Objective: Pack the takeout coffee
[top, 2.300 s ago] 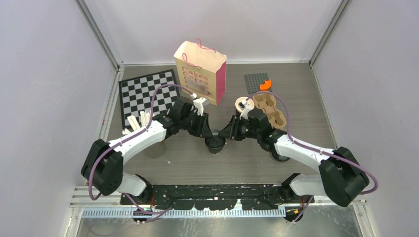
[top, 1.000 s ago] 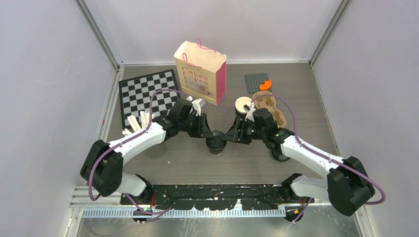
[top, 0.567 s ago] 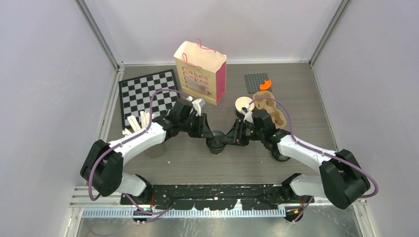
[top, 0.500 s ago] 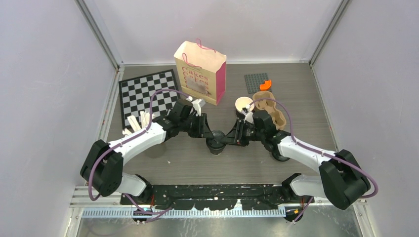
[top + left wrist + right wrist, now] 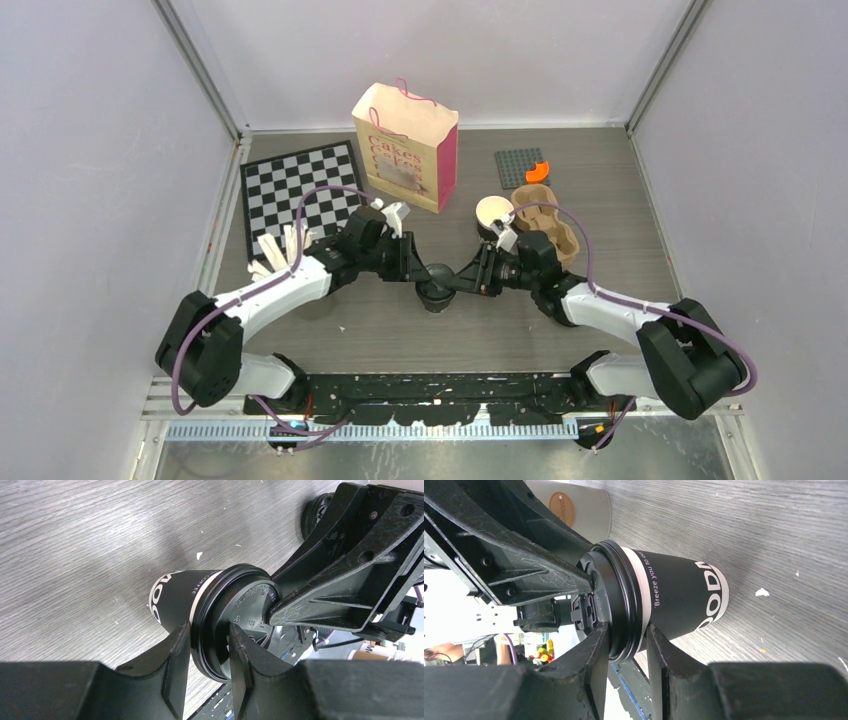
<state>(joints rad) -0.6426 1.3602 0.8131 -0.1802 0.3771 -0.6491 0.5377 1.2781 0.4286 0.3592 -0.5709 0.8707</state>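
Note:
One takeout coffee cup (image 5: 436,296), with a black sleeve, a white band and a black lid (image 5: 240,615), stands mid-table between both arms. My left gripper (image 5: 207,655) is shut across the lid's rim from the left, one finger on the lid top and one under the rim. From the right, my right gripper (image 5: 626,655) is shut on the same rim (image 5: 616,600). In the top view the left gripper (image 5: 424,275) and right gripper (image 5: 456,281) meet over the cup. A second cup (image 5: 492,213), open and white inside, stands by the carrier.
A brown cardboard cup carrier (image 5: 550,225) lies behind the right arm. A paper bag (image 5: 405,150) stands at the back centre, with a checkerboard (image 5: 290,190) to its left. White sticks (image 5: 280,248) sit by the left arm. A grey plate (image 5: 516,165) with an orange piece lies back right.
My right gripper has kept its jaws over the lid rim. The left gripper has kept its grip; the cup has stayed in place.

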